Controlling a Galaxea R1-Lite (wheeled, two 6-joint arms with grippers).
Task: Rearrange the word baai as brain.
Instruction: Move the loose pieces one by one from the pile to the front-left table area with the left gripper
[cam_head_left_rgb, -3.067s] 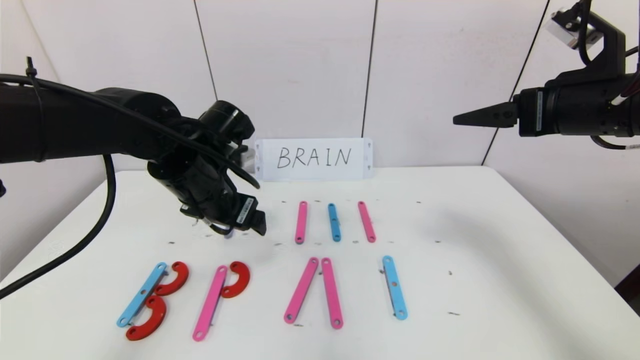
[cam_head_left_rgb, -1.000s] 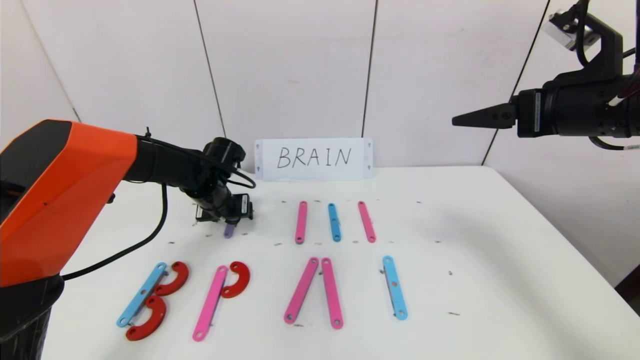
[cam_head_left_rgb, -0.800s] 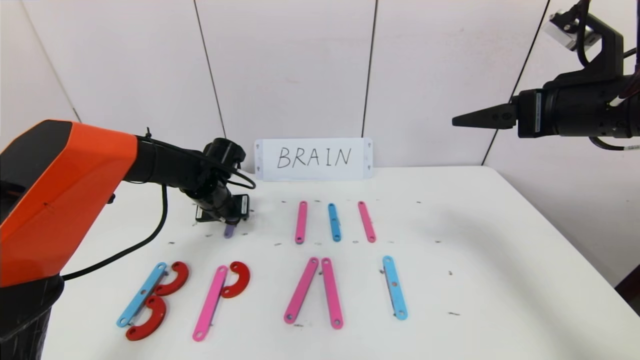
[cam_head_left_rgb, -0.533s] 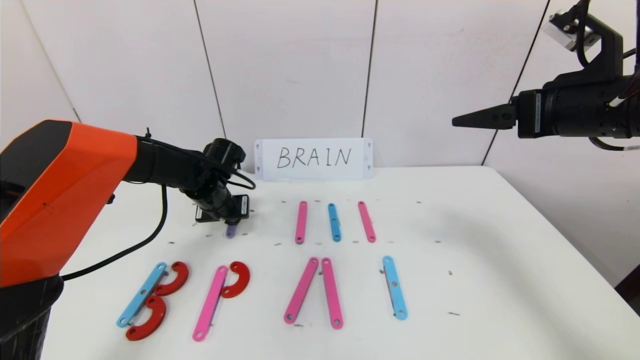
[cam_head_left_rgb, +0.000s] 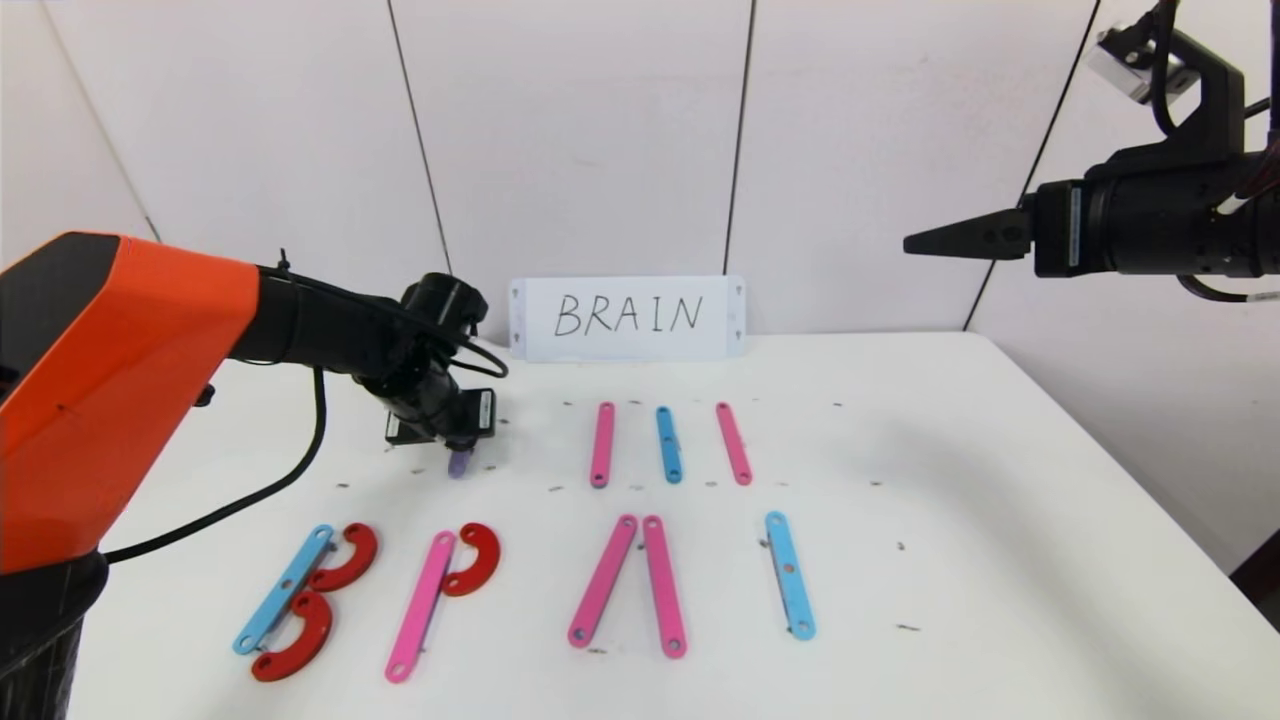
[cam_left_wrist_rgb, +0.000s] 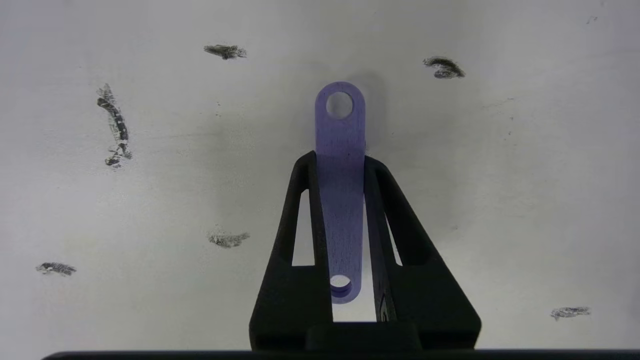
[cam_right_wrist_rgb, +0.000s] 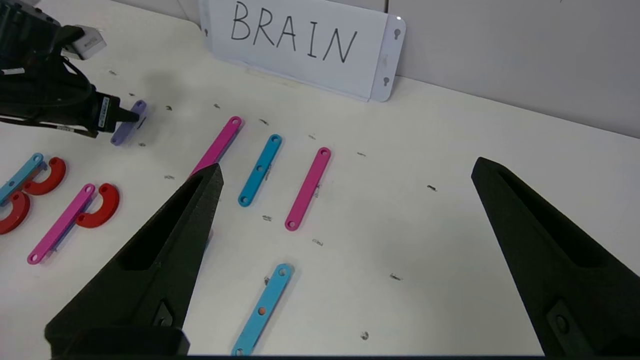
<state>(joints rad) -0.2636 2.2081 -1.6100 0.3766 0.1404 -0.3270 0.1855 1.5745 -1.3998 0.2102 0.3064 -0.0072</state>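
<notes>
Clamping my left tool (cam_left_wrist_rgb: 340, 165) on the short purple flat plastic strip (cam_left_wrist_rgb: 340, 145) at the white desk (cam_head_left_rgb: 950, 480); my right tool (cam_right_wrist_rgb: 345, 180) hangs apart, raised.

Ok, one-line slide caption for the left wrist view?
Left gripper shut on the short purple strip, just off the scuffed white table.

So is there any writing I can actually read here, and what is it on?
"BRAIN": handwritten in black on the white card standing against the wall at the back of the table.
A small white sticker on the left claw carries print, too small to read.
The coloured plastic strips on the table show only holes, no writing.
</notes>
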